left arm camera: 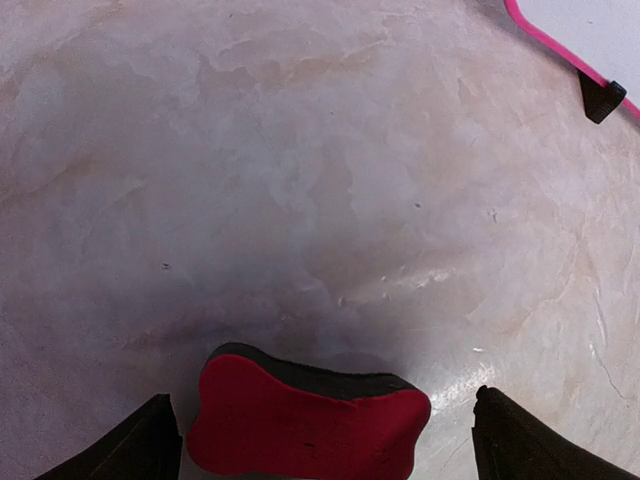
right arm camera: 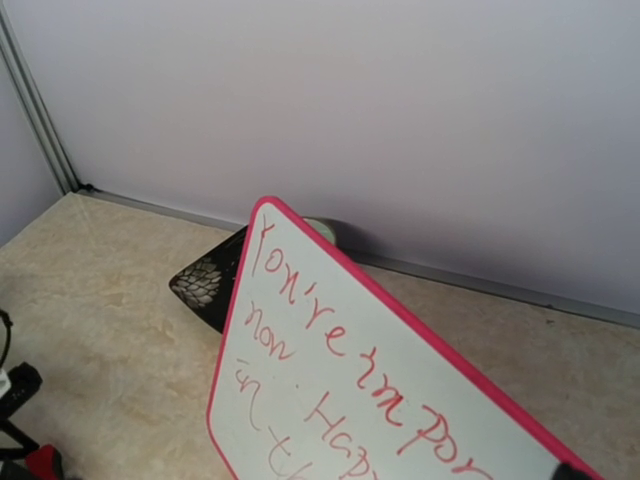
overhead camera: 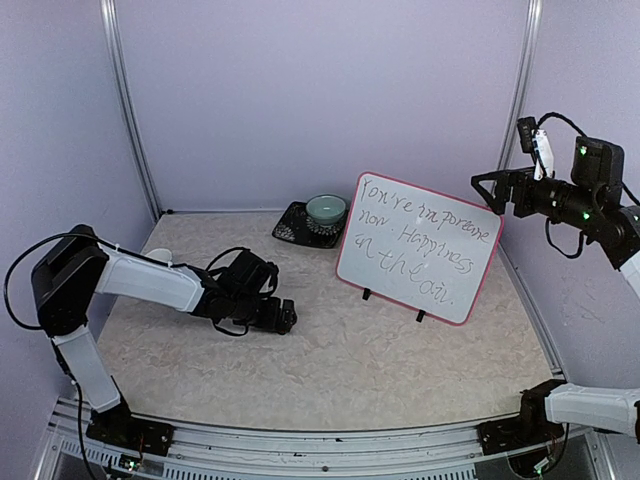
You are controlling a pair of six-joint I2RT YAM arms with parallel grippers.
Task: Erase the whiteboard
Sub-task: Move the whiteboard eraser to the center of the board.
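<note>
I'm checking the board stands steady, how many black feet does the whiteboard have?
2: one foot near the whiteboard's lower left corner, the other foot further right along the bottom edge, both on the table. None looks hidden.

The only words to read are on the whiteboard (overhead camera: 420,248). They are written by hand in three slanted lines. The top line looks like "You're important", the middle line says "now. Happiness", and the bottom line says "in the air." The last letters of the top line are hard to read.
</note>
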